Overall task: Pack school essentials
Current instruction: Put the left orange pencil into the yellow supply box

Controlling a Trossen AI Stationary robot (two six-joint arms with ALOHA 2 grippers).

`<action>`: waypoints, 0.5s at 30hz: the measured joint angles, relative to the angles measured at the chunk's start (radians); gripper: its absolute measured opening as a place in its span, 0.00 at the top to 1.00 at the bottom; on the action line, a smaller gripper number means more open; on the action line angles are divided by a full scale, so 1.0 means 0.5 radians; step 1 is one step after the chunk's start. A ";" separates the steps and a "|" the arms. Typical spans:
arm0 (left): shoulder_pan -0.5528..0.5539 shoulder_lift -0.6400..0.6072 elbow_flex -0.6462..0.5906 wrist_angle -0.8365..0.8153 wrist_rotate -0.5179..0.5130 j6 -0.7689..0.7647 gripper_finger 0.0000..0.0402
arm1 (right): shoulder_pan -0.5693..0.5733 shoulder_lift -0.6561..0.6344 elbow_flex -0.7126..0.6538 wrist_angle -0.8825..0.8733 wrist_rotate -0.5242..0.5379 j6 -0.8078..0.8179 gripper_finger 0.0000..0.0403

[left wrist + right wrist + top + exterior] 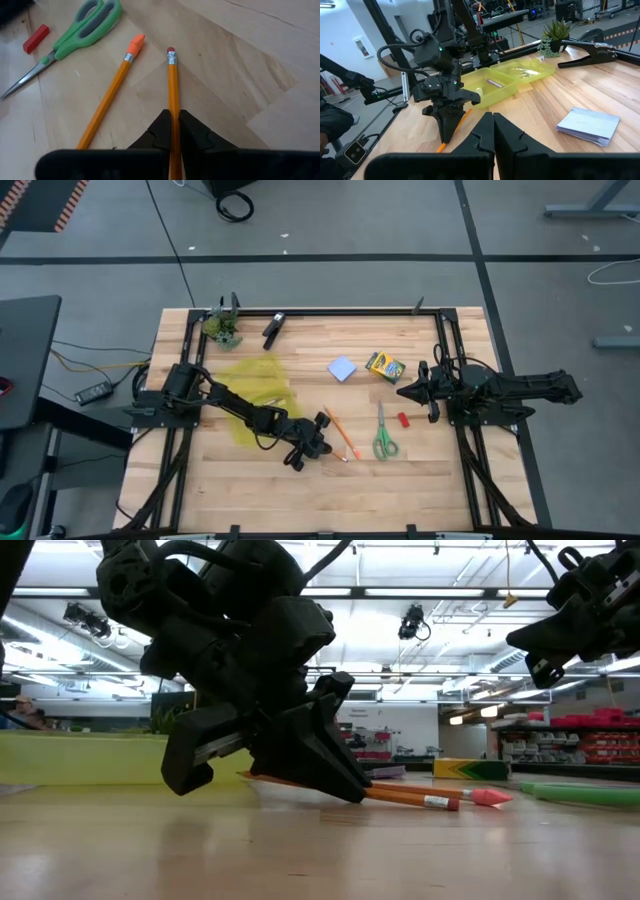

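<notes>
Left end effector (172, 132) tilts low, pinching an orange pencil (172, 85) against the table (240, 75).

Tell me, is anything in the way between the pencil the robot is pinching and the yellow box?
Nothing visible blocks it. The left gripper is shut on one orange pencil, and only bare table and the robot's own arm lie between it and the yellow tray. The second pencil lies beside, on the far side.

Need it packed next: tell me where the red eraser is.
In the high view the red eraser lies right of centre on the table, just right of the green-handled scissors and near the right pincer.
</notes>
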 joint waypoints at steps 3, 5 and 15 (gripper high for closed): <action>0.000 0.000 0.000 0.003 -0.002 0.014 0.95 | 0.000 0.000 0.000 0.000 0.000 0.000 0.98; 0.000 0.000 0.000 0.005 -0.002 0.014 0.95 | 0.000 0.000 0.000 0.000 0.000 0.000 0.98; 0.000 0.000 0.000 0.004 -0.004 0.011 0.95 | 0.000 0.000 0.000 0.000 0.000 0.000 0.98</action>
